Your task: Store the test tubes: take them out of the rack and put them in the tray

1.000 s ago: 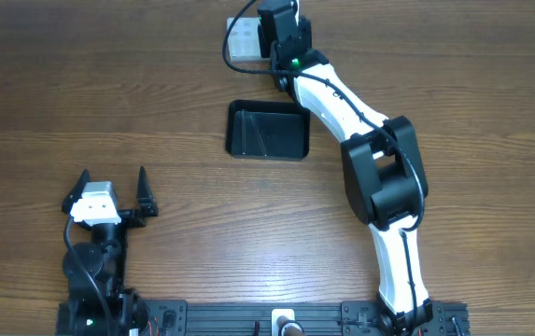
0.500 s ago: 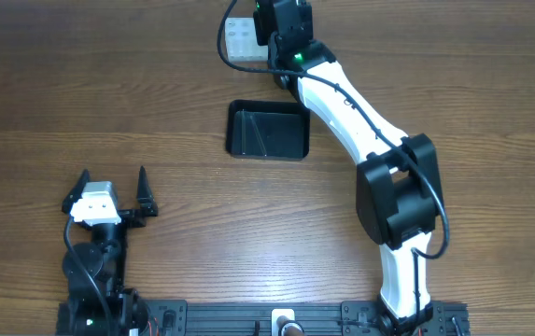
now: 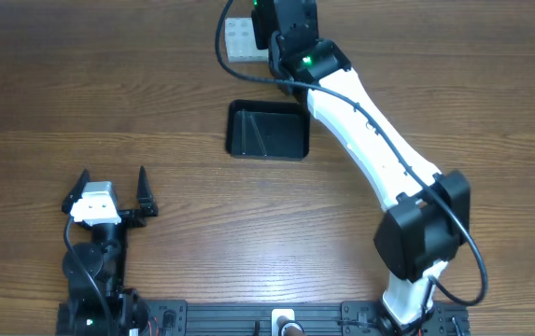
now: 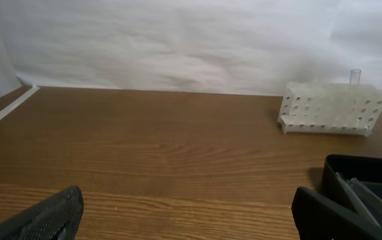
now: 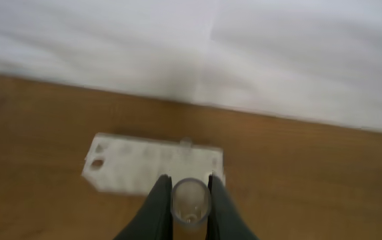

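As gripper point(image 5: 189, 195) pinches tube point(image 5: 191, 202), rack point(image 5: 141, 171) beyond (white)

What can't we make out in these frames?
Top view: right arm covers part of the rack.
Left wrist view: tray cut off by the edge; its clear tubes too faint to count.
Right wrist view: rack blurred; tube between the right fingers seen only end-on.
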You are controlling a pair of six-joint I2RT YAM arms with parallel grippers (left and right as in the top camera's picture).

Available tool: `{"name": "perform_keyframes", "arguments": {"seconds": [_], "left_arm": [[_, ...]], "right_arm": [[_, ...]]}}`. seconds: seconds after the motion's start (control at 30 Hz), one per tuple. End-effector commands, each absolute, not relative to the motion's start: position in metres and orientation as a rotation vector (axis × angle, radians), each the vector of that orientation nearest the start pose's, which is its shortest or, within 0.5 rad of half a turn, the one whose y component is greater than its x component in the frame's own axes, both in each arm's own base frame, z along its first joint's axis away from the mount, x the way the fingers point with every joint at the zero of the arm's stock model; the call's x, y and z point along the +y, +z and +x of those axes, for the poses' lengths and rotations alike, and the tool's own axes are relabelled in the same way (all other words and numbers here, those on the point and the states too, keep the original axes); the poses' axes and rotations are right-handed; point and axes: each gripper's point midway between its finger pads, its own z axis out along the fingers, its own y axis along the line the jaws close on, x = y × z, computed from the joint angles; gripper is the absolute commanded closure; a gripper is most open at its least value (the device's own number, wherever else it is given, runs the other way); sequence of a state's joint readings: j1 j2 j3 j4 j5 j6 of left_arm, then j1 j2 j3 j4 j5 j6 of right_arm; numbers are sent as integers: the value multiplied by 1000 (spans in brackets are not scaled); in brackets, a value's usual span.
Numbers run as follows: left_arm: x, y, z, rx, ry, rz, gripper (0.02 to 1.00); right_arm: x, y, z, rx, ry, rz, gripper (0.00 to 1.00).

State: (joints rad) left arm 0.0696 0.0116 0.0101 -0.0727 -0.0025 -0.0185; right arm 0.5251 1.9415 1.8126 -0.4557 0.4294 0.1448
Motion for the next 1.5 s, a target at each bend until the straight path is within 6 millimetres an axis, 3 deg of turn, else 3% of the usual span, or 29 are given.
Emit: {"name": "perform_keyframes", "arguments": {"seconds": [0.03, 0.4, 0.6, 0.93, 1.27, 1.5], "left_arm": [[16, 157, 246, 1643, 45, -56, 23], [16, 157, 246, 1643, 45, -56, 20], [16, 157, 246, 1643, 45, -56, 20], [16, 157, 245, 1643, 45, -56, 20], [16, 157, 246, 1643, 45, -56, 20], [16, 157, 246, 1643, 45, -56, 23]], "right_arm": [[217, 273, 494, 2142, 1, -33, 982], [202, 203, 424, 2540, -16, 81, 991], [206, 176, 407, 2683, 32, 103, 989], [209, 134, 411, 2792, 51, 113, 991], [205, 121, 429, 2772, 59, 149, 989], [212, 107, 430, 2805, 97, 144, 985]]}}
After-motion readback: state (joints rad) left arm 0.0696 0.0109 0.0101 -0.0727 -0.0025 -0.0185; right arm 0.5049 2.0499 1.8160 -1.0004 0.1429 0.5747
